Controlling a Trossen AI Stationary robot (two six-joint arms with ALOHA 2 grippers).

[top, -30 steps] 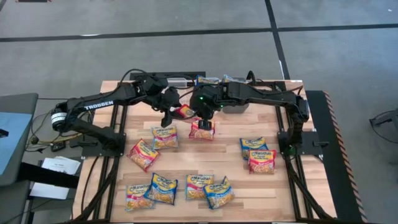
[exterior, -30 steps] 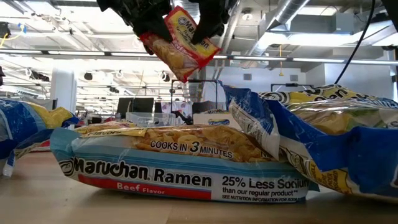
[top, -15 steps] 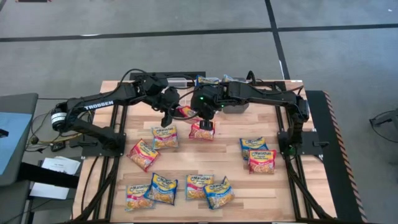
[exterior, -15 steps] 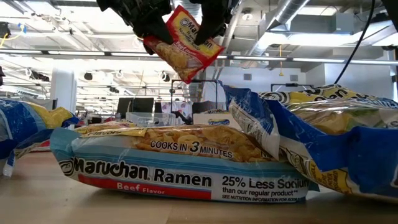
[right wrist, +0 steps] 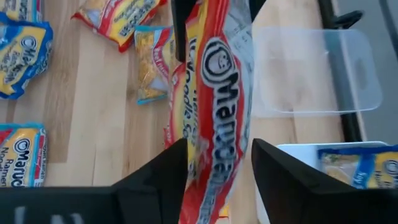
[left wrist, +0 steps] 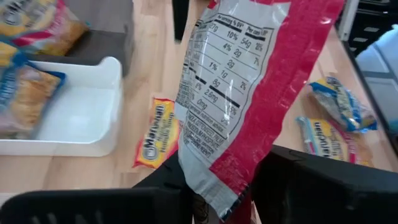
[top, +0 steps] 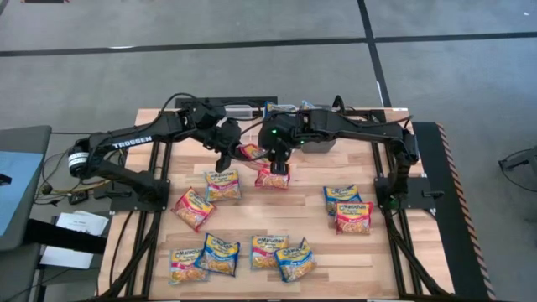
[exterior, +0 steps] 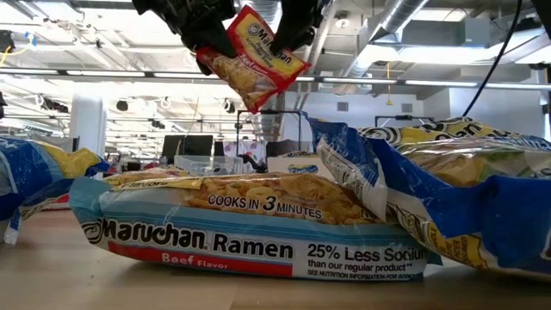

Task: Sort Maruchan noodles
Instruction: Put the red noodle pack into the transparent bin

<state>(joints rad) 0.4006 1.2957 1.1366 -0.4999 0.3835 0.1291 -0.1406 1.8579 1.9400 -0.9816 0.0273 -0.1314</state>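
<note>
From the high view both arms meet mid-table over a red packet [top: 250, 152], left gripper [top: 225, 161] on one side, right gripper [top: 278, 164] on the other, and you can barely make out who has it. The low view shows that packet [exterior: 253, 58] hanging in the air, well above the beef packet [exterior: 250, 226] lying on the table [exterior: 52, 275]. The left wrist view settles it: the left gripper is pinching the packet's edge, nutrition label facing the camera, with a white bin [left wrist: 74, 118] beyond. In the right wrist view the fingers [right wrist: 163, 174] stand spread either side of the packet, a clear bin [right wrist: 317, 71] past them.
</note>
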